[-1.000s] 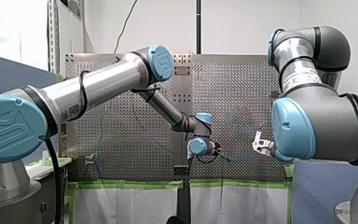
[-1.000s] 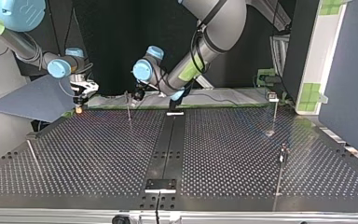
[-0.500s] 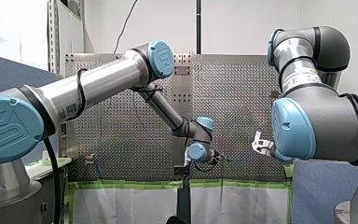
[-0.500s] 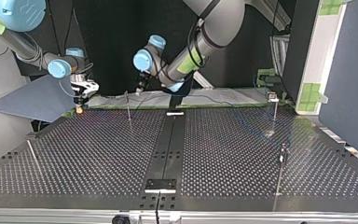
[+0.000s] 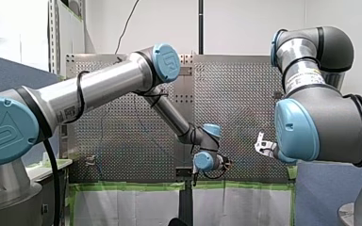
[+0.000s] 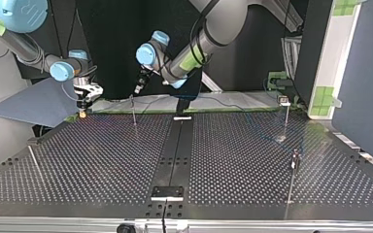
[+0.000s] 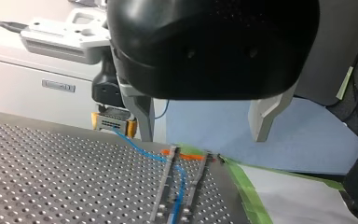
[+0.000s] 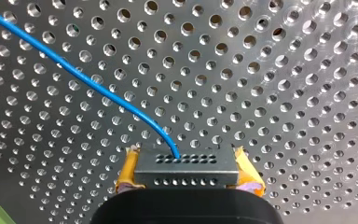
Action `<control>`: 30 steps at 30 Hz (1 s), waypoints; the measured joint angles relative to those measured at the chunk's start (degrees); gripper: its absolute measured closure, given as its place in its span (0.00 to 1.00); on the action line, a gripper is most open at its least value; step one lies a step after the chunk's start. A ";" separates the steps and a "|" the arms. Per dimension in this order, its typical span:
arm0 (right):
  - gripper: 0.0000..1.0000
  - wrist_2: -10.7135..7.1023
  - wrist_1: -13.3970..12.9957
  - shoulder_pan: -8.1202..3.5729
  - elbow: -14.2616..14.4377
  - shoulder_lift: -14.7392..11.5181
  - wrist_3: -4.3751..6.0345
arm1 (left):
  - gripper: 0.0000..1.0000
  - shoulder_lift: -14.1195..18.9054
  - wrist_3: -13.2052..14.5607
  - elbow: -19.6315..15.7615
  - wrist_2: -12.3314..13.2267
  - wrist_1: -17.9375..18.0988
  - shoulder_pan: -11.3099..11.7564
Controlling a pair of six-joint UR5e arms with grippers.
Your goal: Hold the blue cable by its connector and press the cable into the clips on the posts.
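Connector (image 8: 186, 167), grey block with rows of small holes, sits pinched between the yellow pads (image 8: 127, 173) of my right gripper (image 8: 187, 179), one pad on each end of it. Blue cable (image 8: 98, 88) leaves the connector's far face and runs away from it just over the perforated table (image 8: 284, 93). In the left wrist view the same connector (image 7: 114, 122) hangs just above the table edge in the other arm's grip, and the cable (image 7: 179, 179) curves from it across the plate, passing between two thin metal rails (image 7: 163, 186). Green tape (image 7: 247, 196) lines the table edge to one side of the connector. My left gripper (image 7: 205, 119) has its metal fingers (image 7: 143, 114) spread wide with nothing between them, raised off the table and apart from the connector. In the top view my right gripper (image 6: 82, 104) is at the table's far edge, and a thin upright post (image 6: 133, 110) stands near the connector, with my left gripper (image 6: 140, 86) above that post, not touching it. Cannot tell whether the cable sits in any clip.
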 joint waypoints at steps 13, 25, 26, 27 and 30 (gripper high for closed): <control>1.00 0.00 0.00 -0.02 0.01 0.02 0.40 | 0.00 -1.48 -2.27 1.80 -1.33 6.34 -0.32; 1.00 0.00 0.00 -0.07 0.00 0.03 0.46 | 0.00 -4.39 -2.26 2.98 -2.40 10.26 -1.14; 1.00 0.00 0.00 -0.07 0.00 0.04 0.45 | 0.00 -4.41 -2.24 3.09 -2.49 10.29 -1.18; 1.00 0.00 0.00 -0.07 0.00 0.04 0.46 | 0.00 -4.43 -2.22 3.23 -2.58 10.29 -1.23; 1.00 0.00 0.00 -0.08 0.00 0.04 0.45 | 0.00 -4.43 -2.14 3.44 -2.68 10.29 -1.35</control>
